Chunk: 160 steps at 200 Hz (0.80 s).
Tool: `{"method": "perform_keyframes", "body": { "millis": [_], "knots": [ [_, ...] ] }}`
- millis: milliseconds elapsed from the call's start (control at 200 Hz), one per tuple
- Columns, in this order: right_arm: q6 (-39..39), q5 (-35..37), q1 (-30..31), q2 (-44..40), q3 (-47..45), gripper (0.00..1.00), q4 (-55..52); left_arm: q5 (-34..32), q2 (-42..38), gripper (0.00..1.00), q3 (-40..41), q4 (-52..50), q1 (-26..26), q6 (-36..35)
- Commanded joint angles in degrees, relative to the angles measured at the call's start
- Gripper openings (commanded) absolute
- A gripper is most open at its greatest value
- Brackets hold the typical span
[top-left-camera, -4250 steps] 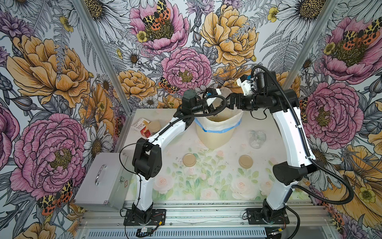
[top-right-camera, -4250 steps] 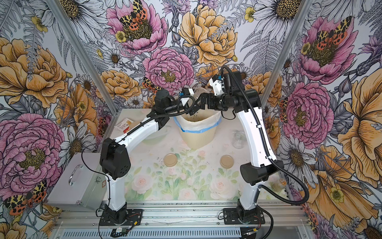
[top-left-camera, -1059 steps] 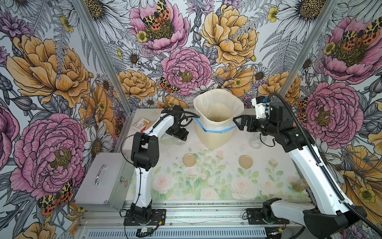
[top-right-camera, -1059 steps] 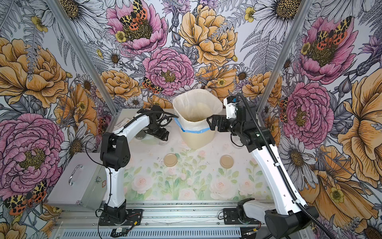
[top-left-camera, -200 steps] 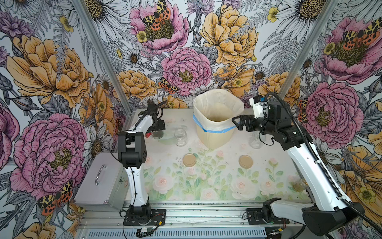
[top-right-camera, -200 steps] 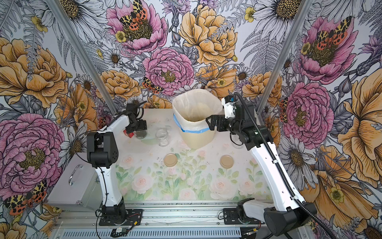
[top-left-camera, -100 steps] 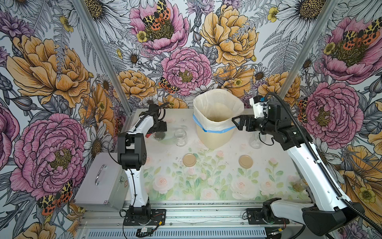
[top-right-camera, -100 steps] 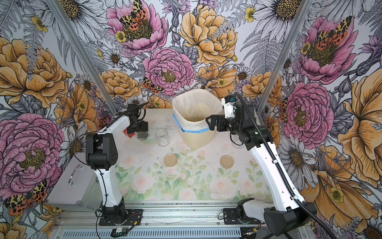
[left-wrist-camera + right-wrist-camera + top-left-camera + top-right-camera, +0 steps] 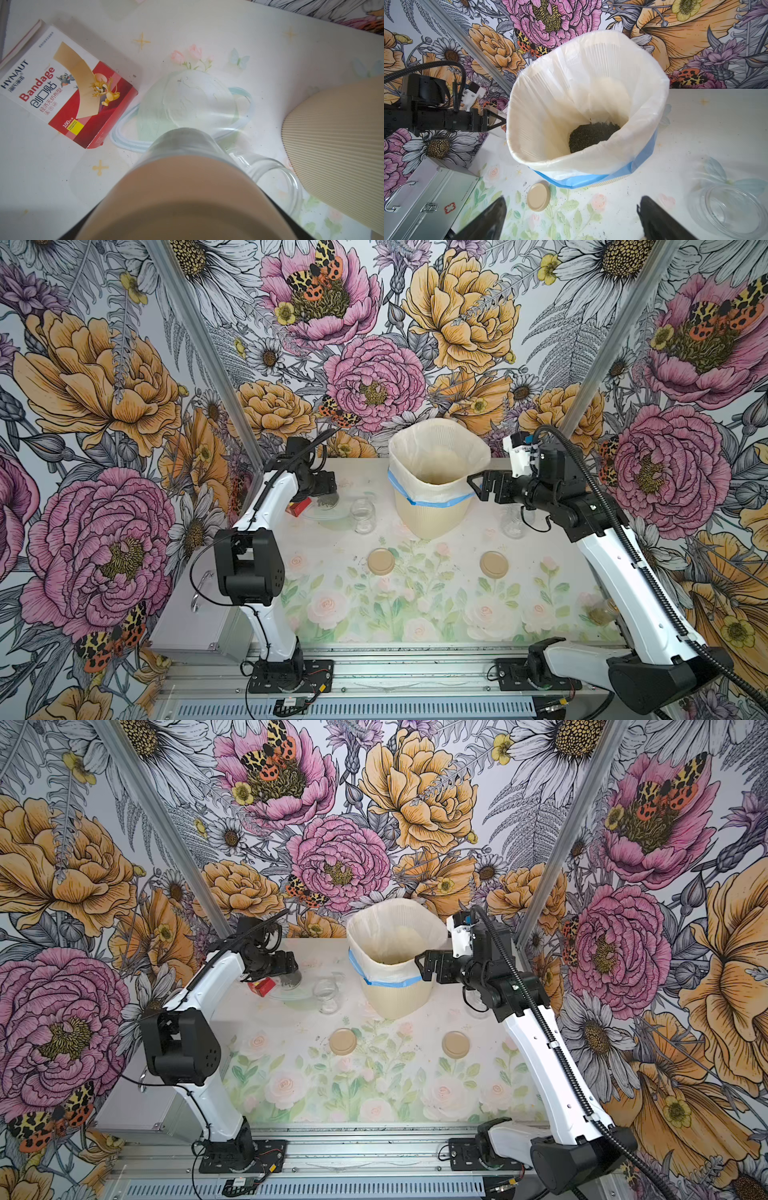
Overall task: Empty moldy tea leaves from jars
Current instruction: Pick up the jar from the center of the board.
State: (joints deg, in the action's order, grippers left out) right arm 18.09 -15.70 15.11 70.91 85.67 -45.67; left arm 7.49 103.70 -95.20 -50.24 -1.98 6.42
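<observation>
Tabletop [image 9: 415, 614] layout, in both top views: the bin [image 9: 432, 506] stands at rear centre. The left gripper [image 9: 328, 494], at rear left, is closed on a lidded jar [image 9: 328, 501] containing moldy tea leaves [image 9: 291, 979]. The jar sits at the gripper tip, above a clear green dish [image 9: 332, 515] and near a red bandage box [image 9: 300, 506]. An empty jar [image 9: 362, 512] stands between this gripper and the bin. The right gripper [image 9: 477, 487] hovers at the bin's right rim, jaws spread wide, holding nothing. A second empty jar [image 9: 513, 524] stands under its arm. One loose lid [image 9: 380, 562] and a second loose lid [image 9: 493, 564] lie in front of the bin.

Left wrist view: the held jar's tan lid [image 9: 187, 197] fills the foreground, with the gripper's black parts against both sides.

Right wrist view: a heap of tea leaves [image 9: 591, 137] lies at the bin bottom, ahead of the spread jaws and apart from them.
</observation>
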Motion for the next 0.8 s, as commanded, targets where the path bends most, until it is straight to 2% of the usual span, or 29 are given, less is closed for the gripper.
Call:
{"method": "perform_keyframes", "body": {
  "millis": [0,210,370,555,711,796],
  "knots": [
    [-1.0,-1.0,0.8,0.5,2.8,1.00,0.6,6.2,-8.3,0.58,0.4,2.1,0.6,-1.2],
    [-4.3,-2.0,3.8,2.3,5.1,1.00,2.2,14.3,-18.3,0.58,0.1,2.2,1.9,-0.6],
    [-9.8,0.0,7.8,2.5,6.5,1.00,4.0,22.8,-22.6,0.58,-2.1,2.2,2.3,0.3],
    [-16.9,0.6,9.7,3.3,9.8,1.00,3.9,32.6,-23.3,0.57,-8.1,2.2,0.2,1.9],
    [-20.4,4.9,9.7,4.2,12.0,1.00,3.9,34.7,-20.9,0.58,-14.5,2.4,-4.1,3.1],
    [-24.6,3.6,9.7,4.6,12.5,1.00,3.9,35.5,-18.2,0.57,-18.4,2.4,-6.8,4.1]
  ]
}}
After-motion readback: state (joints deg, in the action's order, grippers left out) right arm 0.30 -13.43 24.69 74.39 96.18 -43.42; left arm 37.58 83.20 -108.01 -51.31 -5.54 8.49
